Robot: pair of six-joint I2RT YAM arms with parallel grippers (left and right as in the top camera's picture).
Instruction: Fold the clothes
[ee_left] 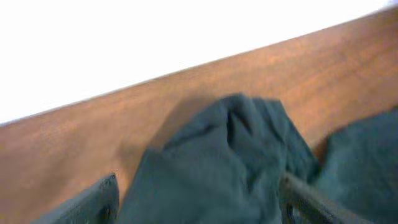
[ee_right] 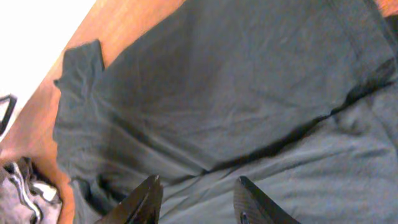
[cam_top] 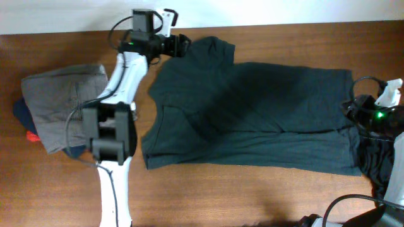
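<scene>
A dark teal T-shirt (cam_top: 252, 113) lies spread across the middle of the table, with its lower part folded over. My left gripper (cam_top: 180, 45) is at the shirt's far-left sleeve (ee_left: 236, 143). Its fingers are wide open (ee_left: 199, 208) above the bunched sleeve and do not pinch it. My right gripper (cam_top: 349, 112) hovers over the shirt's right edge. In the right wrist view its fingers (ee_right: 199, 196) are open and empty above the fabric (ee_right: 249, 81).
A pile of clothes sits at the left, with grey trousers (cam_top: 63, 101) on top and blue and red items beneath. A dark garment (cam_top: 374, 157) lies at the right edge by the right arm. The table's far edge (ee_left: 124, 99) runs just behind the sleeve.
</scene>
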